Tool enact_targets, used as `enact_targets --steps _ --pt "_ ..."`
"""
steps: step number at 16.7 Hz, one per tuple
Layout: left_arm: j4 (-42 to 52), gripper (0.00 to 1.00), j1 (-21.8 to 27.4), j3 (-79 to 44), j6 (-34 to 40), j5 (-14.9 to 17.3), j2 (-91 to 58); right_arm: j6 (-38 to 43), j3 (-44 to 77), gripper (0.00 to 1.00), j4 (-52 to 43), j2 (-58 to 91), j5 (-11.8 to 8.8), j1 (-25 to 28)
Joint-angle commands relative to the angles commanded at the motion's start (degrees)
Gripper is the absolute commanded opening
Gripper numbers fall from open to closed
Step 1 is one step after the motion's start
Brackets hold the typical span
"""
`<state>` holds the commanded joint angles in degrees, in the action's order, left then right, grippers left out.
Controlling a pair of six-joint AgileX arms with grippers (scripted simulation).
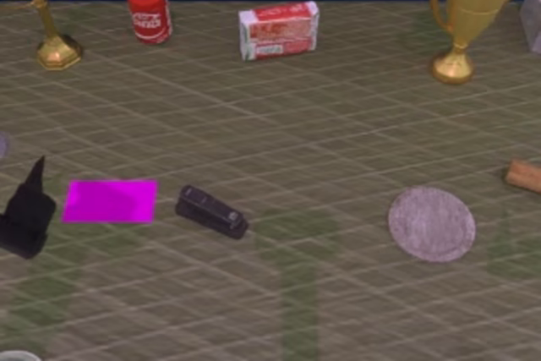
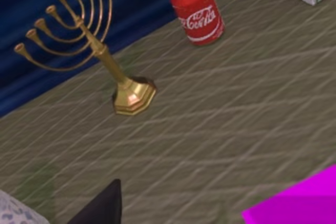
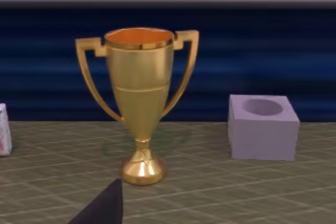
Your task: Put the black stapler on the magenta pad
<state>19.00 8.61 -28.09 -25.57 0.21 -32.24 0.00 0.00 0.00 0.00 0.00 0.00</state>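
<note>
The black stapler [image 1: 211, 211] is lying on the counter [image 1: 321, 133] just beside the magenta pad [image 1: 111, 200], on the pad's right edge side, apart from it by a narrow strip and not touching. So the task is not yet begun as far as the stapler goes: nothing is holding it, and both the pickup and the placing on the pad are left to do.

The left gripper [image 1: 28, 209] is sitting just beside the pad on the opposite side from the stapler, low over the counter. Only a dark tip of it is showing in its wrist view, so I cannot tell how far its jaws are standing apart; it has hold of nothing visible. The right arm is not appearing in the top view at all; its wrist camera is looking at a gold trophy cup [image 3: 139, 103] and a lilac block with a round hollow [image 3: 262, 127], well away from the pad, and its jaws cannot be judged either.

As for writing, the red soda can [image 2: 197, 9], well beyond the pad near the brass candelabra [image 2: 94, 51], is carrying white Coca-Cola script. The red-and-white carton [image 1: 279, 30] is bearing print too small to read.
</note>
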Motion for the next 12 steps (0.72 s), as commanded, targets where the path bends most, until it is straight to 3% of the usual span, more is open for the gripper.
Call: enact_targets --steps 12 --pt "36.9 1.0 15.7 -51.1 -47.7 0.1 -68.7 0.0 0.0 1.0 0.0 0.0 0.0 0.0"
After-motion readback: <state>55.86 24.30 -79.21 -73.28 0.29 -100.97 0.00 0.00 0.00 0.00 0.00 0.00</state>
